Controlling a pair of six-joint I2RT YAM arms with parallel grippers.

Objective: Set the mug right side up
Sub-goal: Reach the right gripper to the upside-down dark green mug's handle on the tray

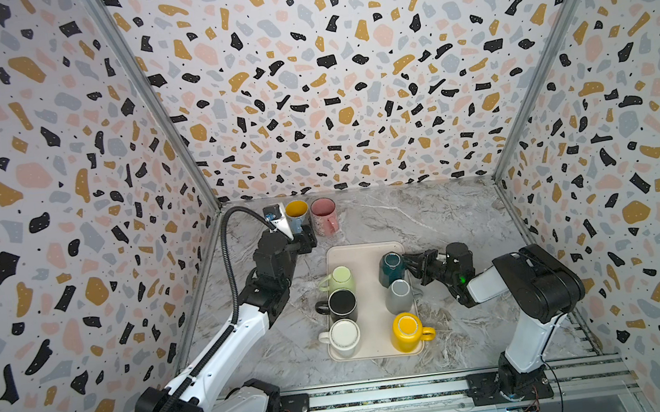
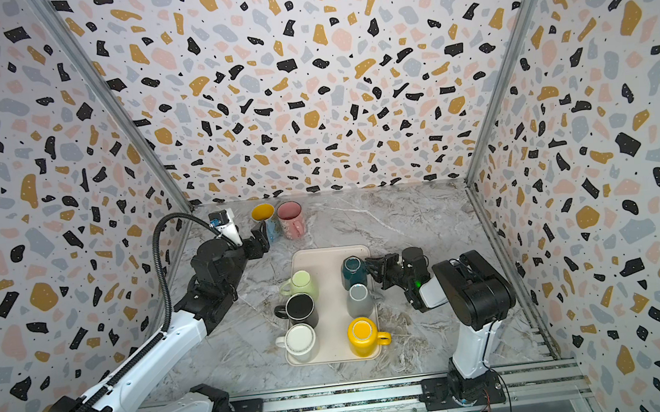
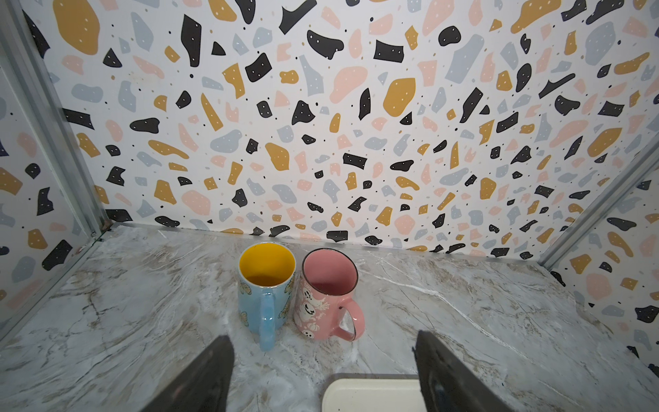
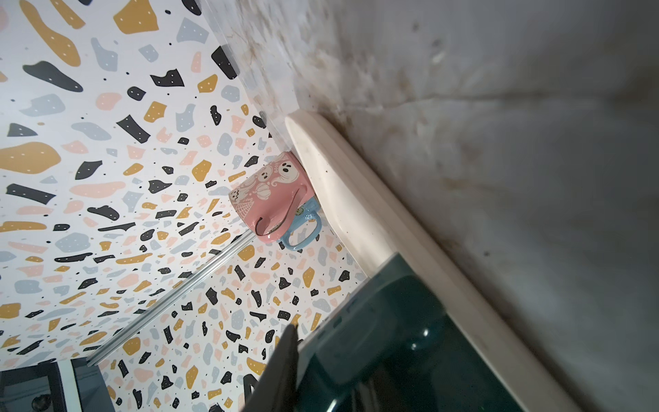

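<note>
In both top views my right tool (image 1: 409, 264) touches the teal mug (image 1: 391, 270), far right on the tray (image 1: 366, 253); gripped or not, I cannot tell. Left wrist: my left tool (image 3: 324, 374) gapes, empty. Right wrist: teal mug beside my finger (image 4: 281, 364).

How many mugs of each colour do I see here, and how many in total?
Green mug: 1
Black mug: 1
White mug: 1
Teal mug: 1
Grey mug: 1
Yellow mug: 1
Blue mug: 1
Pink mug: 1
Total: 8
</note>
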